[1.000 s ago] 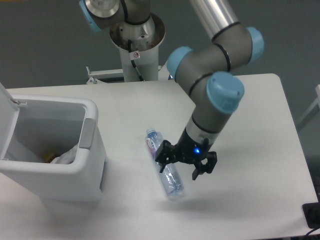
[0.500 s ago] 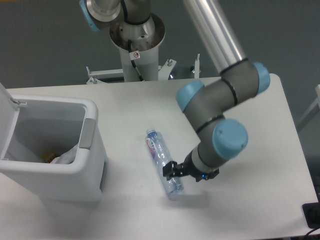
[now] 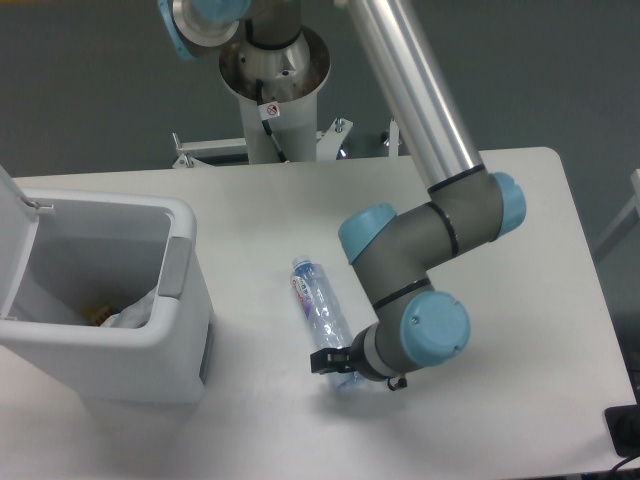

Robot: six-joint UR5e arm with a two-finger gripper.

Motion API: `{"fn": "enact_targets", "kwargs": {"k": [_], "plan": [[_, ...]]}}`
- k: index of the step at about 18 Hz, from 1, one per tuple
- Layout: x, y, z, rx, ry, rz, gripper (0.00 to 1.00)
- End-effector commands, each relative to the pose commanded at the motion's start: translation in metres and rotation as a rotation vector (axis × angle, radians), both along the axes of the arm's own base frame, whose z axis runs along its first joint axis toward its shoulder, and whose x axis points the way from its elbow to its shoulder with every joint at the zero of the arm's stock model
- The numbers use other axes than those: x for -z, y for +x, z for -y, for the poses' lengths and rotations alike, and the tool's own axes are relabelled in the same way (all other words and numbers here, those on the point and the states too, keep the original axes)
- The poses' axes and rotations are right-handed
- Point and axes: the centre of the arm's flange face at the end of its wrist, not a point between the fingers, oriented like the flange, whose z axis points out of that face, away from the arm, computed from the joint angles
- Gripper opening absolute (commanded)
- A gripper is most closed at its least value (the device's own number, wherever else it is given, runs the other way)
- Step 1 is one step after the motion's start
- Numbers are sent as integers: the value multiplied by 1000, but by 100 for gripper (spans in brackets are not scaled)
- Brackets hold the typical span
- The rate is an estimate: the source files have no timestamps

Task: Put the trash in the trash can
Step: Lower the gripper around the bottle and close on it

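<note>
The clear plastic bottle [image 3: 318,305] with blue cap and red-white label lies on the white table, cap toward the back. My gripper [image 3: 338,365] is down at the bottle's bottom end, jaws astride it. One black finger [image 3: 324,360] shows on the bottle's left; the other is hidden under the wrist. The bottle lies flat. The white trash can [image 3: 185,300] stands at the left with its lid [image 3: 14,235] hinged open. A crumpled white wrapper [image 3: 132,310] lies inside it.
The arm's base column [image 3: 272,85] stands at the back edge of the table [image 3: 520,230]. The arm's long silver link [image 3: 410,85] crosses above the table's middle. A dark object [image 3: 625,430] sits off the table's front right corner.
The gripper has dropped from above the bottle's middle to table height. The wrist has folded over it. The bottle has not moved.
</note>
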Motion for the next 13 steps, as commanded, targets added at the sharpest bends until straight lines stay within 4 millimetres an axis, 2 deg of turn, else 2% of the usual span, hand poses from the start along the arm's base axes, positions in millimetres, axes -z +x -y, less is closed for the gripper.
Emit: {"fn": "enact_targets", "kwargs": {"k": [4,5,8,13], "plan": [[5,0,-1,-45,-33,-19,55],[5,0,-1,-52,-35,-22,45],[-6,0,-2,-54,-24,-32,24],[-20,0,-1,-49,-9,-42,22]]}}
